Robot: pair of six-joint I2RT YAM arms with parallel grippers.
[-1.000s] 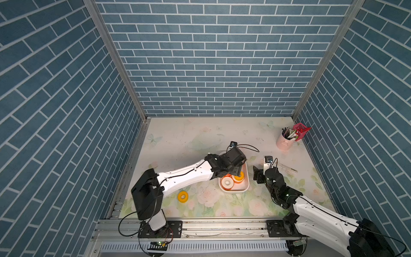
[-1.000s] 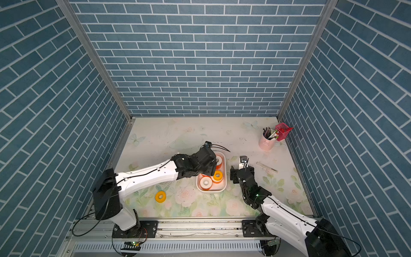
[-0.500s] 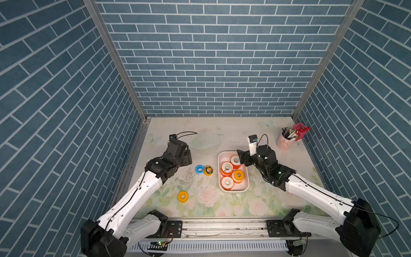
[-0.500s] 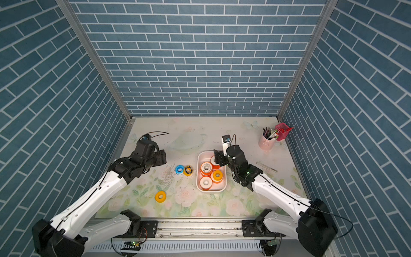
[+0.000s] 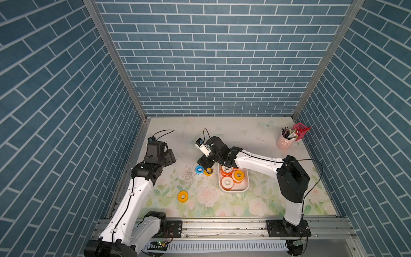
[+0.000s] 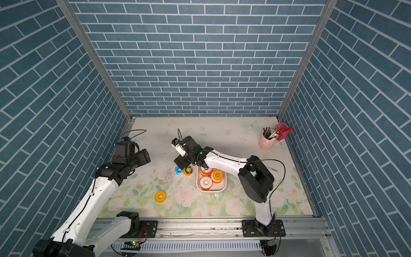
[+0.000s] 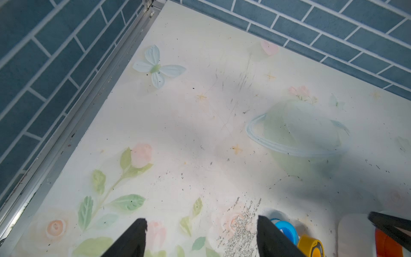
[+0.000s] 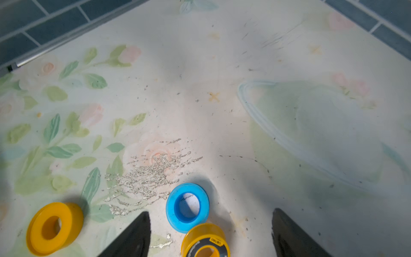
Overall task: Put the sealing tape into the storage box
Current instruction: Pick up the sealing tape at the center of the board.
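Observation:
The storage box, a shallow white tray, holds several orange and white sealing tape rolls. Left of it on the mat lie a blue roll and a yellow roll with a black label, touching each other. A plain yellow roll lies nearer the front. My right gripper reaches over the box's far end and hangs open above the blue roll and the labelled yellow roll. My left gripper is open and empty, off to the left of the blue roll.
A pink cup of pens with a red item beside it stands at the back right corner. Blue brick walls close in the mat on three sides. The metal rail runs along the front.
My left arm has drawn back from over the storage box to the left side. My right arm has swung across the box's far end to above the blue and yellow rolls.

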